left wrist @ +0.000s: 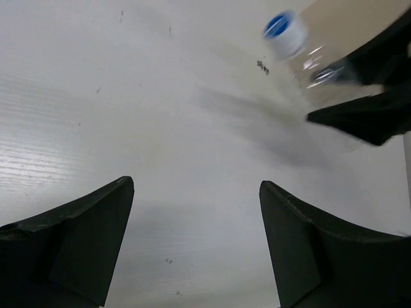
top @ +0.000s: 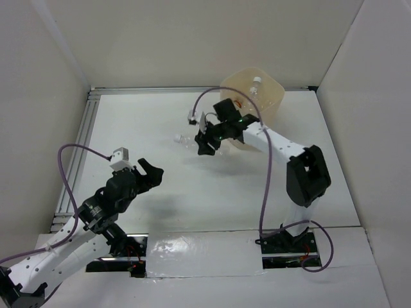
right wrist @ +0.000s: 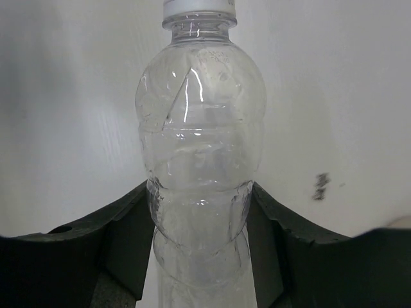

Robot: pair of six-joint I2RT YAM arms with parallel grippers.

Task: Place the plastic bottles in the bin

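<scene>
Over the surface point(top: 148, 122) at left, the left jaws gape wide, empty, seemingly kept out of the way. The right jaws pinch a clear bottle point(right wrist: 202, 160) at its waist, just beside the bin point(top: 276, 96), seemingly ready for dropping in.

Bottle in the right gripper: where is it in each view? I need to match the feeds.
Top external: the bottle, just left of centre, poking leftward out of the right gripper.
Left wrist: the bottle, top right, blurred, blue-topped cap uppermost.
Right wrist: the bottle fills the centre, upright in frame.
Shared landmark: the right gripper's black fingers clamped on it.
</scene>
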